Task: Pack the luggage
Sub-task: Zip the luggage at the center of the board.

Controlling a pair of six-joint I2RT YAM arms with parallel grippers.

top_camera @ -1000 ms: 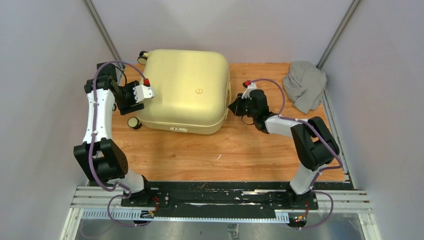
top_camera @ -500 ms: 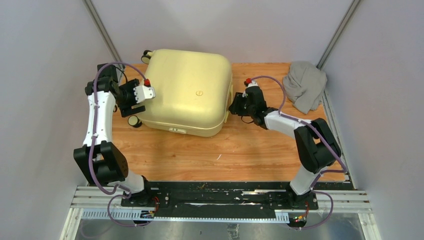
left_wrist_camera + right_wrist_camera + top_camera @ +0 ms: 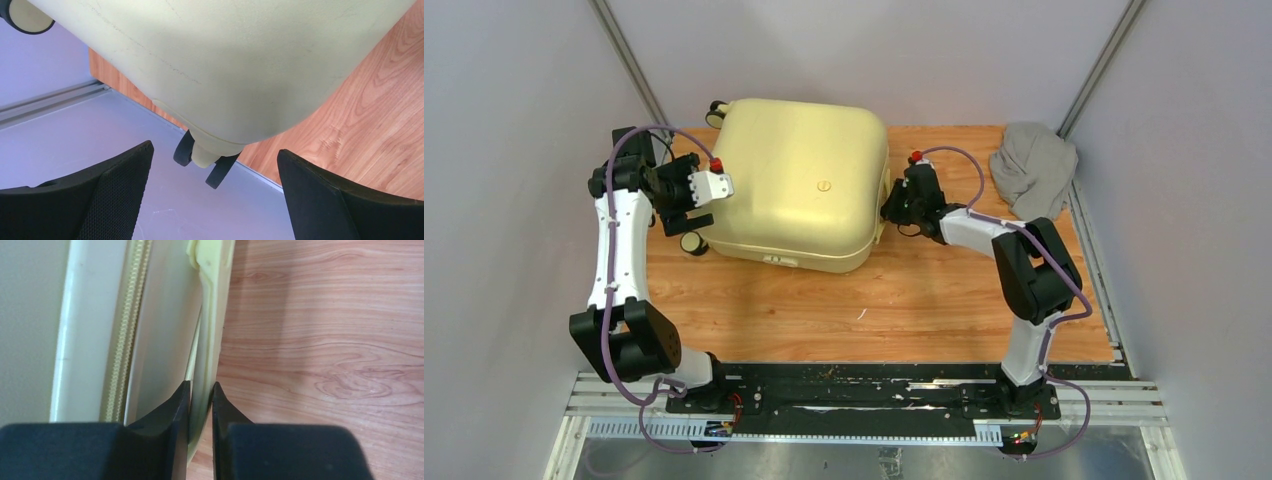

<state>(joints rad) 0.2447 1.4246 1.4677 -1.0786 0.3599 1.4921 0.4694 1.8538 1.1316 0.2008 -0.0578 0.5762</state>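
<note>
On the tabletop's (image 3: 904, 300) far side lies the closed yellow suitcase (image 3: 794, 185), left claw (image 3: 215, 149) wide open and empty beside its wheel (image 3: 691, 244), right claw (image 3: 201, 385) nipped tight on its side handle (image 3: 210, 315); a straight, untwisted pull looks wisest

A: What colour is the rounded hard-shell plastic suitcase (image 3: 794, 180)?
B: Pale yellow all over, plain; its small round wheel (image 3: 204, 154) is cream with black.
A: And the flat wooden table (image 3: 904, 300)?
B: Orange-brown, with wavy darker grain. The crumpled cloth garment (image 3: 1032, 170) is plain grey.
</note>
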